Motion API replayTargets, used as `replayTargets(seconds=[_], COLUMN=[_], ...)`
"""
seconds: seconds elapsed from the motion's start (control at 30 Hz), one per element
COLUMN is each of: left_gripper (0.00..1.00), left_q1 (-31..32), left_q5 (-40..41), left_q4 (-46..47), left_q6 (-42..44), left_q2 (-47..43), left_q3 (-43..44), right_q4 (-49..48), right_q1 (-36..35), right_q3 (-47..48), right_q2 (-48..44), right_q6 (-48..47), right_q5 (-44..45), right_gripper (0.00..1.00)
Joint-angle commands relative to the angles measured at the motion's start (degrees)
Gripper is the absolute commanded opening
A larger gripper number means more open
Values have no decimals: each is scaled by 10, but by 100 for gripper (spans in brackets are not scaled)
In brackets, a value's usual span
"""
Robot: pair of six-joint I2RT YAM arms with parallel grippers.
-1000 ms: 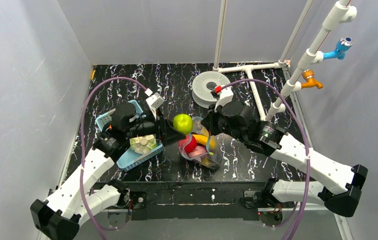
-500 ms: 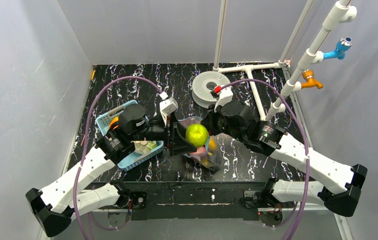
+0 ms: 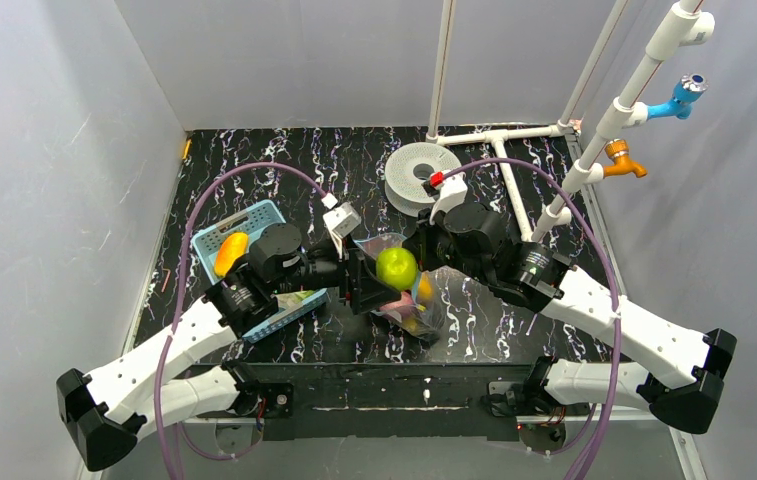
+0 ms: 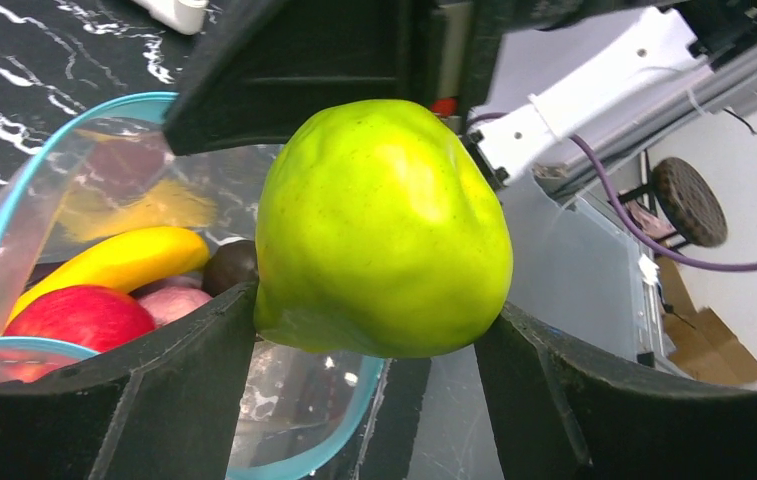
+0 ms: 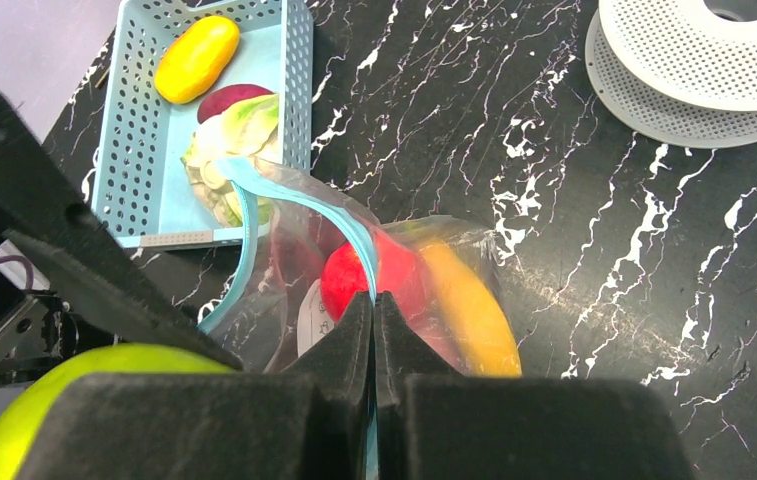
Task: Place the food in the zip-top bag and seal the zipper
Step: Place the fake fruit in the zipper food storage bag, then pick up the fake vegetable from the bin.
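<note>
The green fruit (image 4: pixel 384 225) is clamped across its widest part by the left gripper (image 4: pixel 369 312), close over the bag's mouth. Glossy, rounded and probably hard and light, it is judged liable to slip unless gripped at that girth. The zipper (image 5: pixel 339 222) is pinched by the right gripper (image 5: pixel 374 305), its jaws closed on the strip, and the zip-top bag (image 5: pixel 274 300) is thereby held open. The film is judged thin and limp, best taken by its stiffer strip. Inside are seen a banana (image 5: pixel 469 310), a red fruit (image 5: pixel 349 280) and a dark piece (image 4: pixel 229 265). Farther off, an orange-yellow fruit (image 5: pixel 196 57), a purple piece (image 5: pixel 234 100) and a cabbage (image 5: pixel 234 150) are contained in the blue basket (image 5: pixel 299 90).
</note>
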State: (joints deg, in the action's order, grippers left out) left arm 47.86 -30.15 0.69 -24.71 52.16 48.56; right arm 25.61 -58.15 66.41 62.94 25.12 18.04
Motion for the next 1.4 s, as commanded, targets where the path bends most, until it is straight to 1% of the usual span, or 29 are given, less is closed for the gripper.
replayTargets(seconds=[0.0, 0.07, 0.13, 0.3, 0.37, 0.67, 0.77, 0.9, 1.07, 1.23, 1.37], left_gripper=[74, 79, 82, 90, 91, 92, 91, 92, 93, 98, 98], left_q1=[2, 3, 2, 3, 2, 3, 2, 2, 2, 2, 1], left_q5=[52, 59, 65, 74, 73, 73, 88, 129, 232, 424, 604], left_q4=[-1, -3, -24, -33, -34, -60, -93, -150, -222, -254, -282], left_q6=[3, 3, 5, 12, 12, 26, 46, 88, 140, 150, 128], left_q2=[-10, -10, -12, -17, -18, -21, -25, -38, -69, -108, -128], left_q3=[-10, -11, -10, -9, -8, 10, 28, 55, 80, 72, 63], right_q4=[-30, -30, -30, -30, -30, -30, -29, -28, -28, -28, -27], right_q1=[-3, -3, -3, -3, -3, -3, -3, -3, -3, -3, -3], right_q3=[0, 0, 0, 0, 1, 1, 0, 0, -1, -1, 1], right_q2=[-14, -15, -16, -15, -13, -12, -13, -14, -16, -16, -13], right_q6=[0, 0, 0, 1, 0, 0, 0, 0, 0, 1, 0], right_q5=[-2, -2, -2, -2, -2, -2, -3, -1, 0, 1, -1], right_gripper=[1, 1, 1, 1, 1, 1, 1, 1, 1, 1, 1])
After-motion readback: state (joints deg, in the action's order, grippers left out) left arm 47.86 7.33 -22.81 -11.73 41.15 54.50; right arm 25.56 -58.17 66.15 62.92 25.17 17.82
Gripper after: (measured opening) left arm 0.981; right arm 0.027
